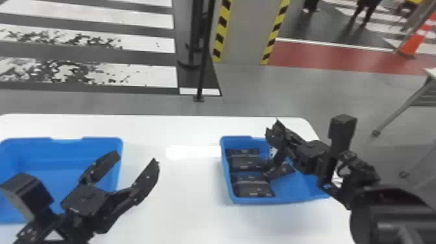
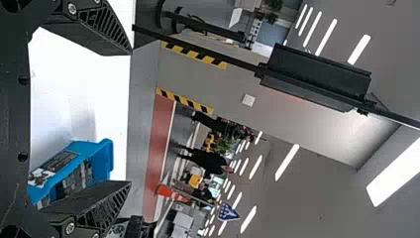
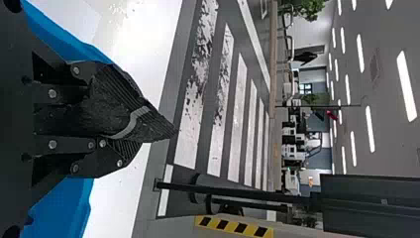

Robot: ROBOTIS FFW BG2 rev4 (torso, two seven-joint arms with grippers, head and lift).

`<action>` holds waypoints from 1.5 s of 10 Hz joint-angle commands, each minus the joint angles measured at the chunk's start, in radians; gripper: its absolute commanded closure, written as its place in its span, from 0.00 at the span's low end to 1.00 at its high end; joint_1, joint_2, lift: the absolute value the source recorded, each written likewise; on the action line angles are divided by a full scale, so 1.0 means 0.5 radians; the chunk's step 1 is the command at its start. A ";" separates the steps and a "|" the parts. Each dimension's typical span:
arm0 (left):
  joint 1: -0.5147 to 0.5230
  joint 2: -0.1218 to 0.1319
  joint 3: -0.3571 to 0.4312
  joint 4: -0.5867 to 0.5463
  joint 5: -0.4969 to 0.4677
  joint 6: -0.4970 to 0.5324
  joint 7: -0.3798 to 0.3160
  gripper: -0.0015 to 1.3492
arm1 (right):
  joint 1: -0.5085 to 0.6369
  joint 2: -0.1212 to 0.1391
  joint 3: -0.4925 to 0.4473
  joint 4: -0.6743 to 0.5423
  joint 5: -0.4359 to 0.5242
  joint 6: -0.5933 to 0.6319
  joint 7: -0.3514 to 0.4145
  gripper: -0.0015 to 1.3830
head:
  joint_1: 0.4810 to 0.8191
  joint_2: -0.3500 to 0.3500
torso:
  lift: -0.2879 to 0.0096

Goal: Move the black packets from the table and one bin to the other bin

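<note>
We are holding a black packet (image 3: pixel 110 110) in our right pincer (image 1: pixel 274 133). The pincer is starting to open, and the packet is lying between the two fingers, reaching out toward their tips. A grey band is going across the packet near those tips. This pincer is leaning over the right bin (image 1: pixel 279 201), up by its far side, and we are not able to tell if the held packet is touching the bin.

More black packets (image 1: pixel 253 189) are lying in the right bin, in a row down its left side. One more dark packet (image 1: pixel 283 170) is lying at a slant just beside that row, below the pincer.

Our left pincer (image 1: pixel 138 158) is hanging wide open with nothing between its fingers. One finger is showing over the right side of the left bin (image 1: pixel 100 140), and the other is showing over the white worktop (image 1: pixel 188 194), between the two bins. The packets are lying well apart from this pincer. Both bins are blue and are sitting on the worktop.
</note>
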 commanded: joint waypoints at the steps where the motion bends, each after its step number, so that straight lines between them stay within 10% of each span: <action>1: 0.000 -0.009 0.024 0.000 -0.022 -0.012 0.001 0.08 | 0.110 0.019 -0.058 -0.074 -0.012 -0.113 0.003 0.23 | 0.63 0.16 | 0.60; 2: 0.015 -0.018 0.048 0.000 -0.050 -0.085 0.010 0.08 | 0.291 0.077 -0.118 -0.255 -0.068 -0.364 -0.006 0.00 | 0.63 0.15 | 0.60; 5: 0.133 -0.043 0.100 -0.005 -0.094 -0.331 0.161 0.08 | 0.812 0.255 -0.138 -0.638 -0.227 -0.845 -0.242 0.21 | 0.63 0.19 | 0.60; 9: 0.437 -0.137 0.263 -0.010 -0.477 -0.856 0.743 0.08 | 1.003 0.282 -0.126 -0.663 -0.187 -0.854 -0.322 0.24 | 0.63 0.33 | 0.60; 15: 0.466 -0.137 0.275 -0.010 -0.648 -1.141 0.860 0.08 | 1.018 0.295 -0.118 -0.692 -0.148 -0.810 -0.328 0.24 | 0.63 0.43 | 0.60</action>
